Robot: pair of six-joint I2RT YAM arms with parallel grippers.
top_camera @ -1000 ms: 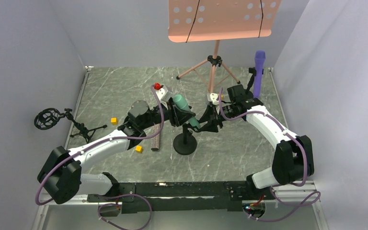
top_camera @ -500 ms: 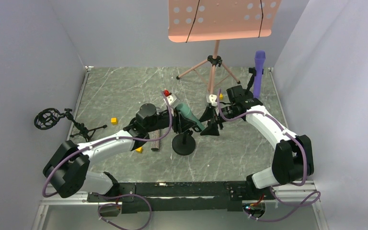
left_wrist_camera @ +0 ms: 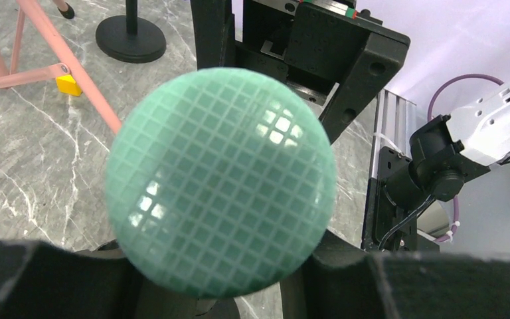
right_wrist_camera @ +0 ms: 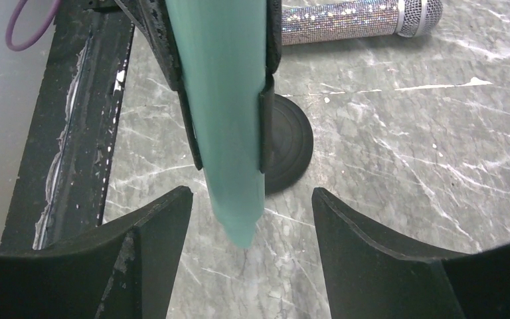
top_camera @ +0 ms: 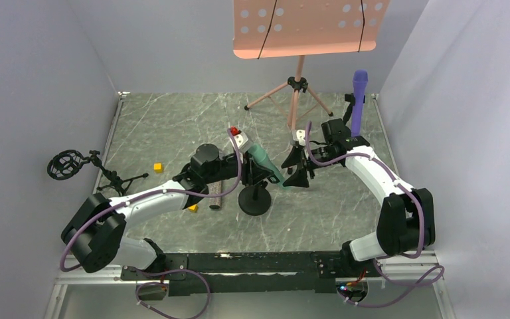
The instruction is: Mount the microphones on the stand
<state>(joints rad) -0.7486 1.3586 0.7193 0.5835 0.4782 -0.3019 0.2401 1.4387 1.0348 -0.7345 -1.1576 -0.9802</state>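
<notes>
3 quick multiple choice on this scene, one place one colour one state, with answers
1. Where is the glittery pinkish-brown microphone with the silver mesh head? A) in a clip B) lying on the marble table beside the round black stand base C) in the right fingers
2. What colour is the upright stick microphone at far right? A) purple B) red C) white
3. The right gripper has its fingers: A) shut on a cube B) shut, empty C) open, either side of the tail of the mint-green microphone

B, it lies flat by the base; A, its whole body is purple; C, gaps show beside the tail.
</notes>
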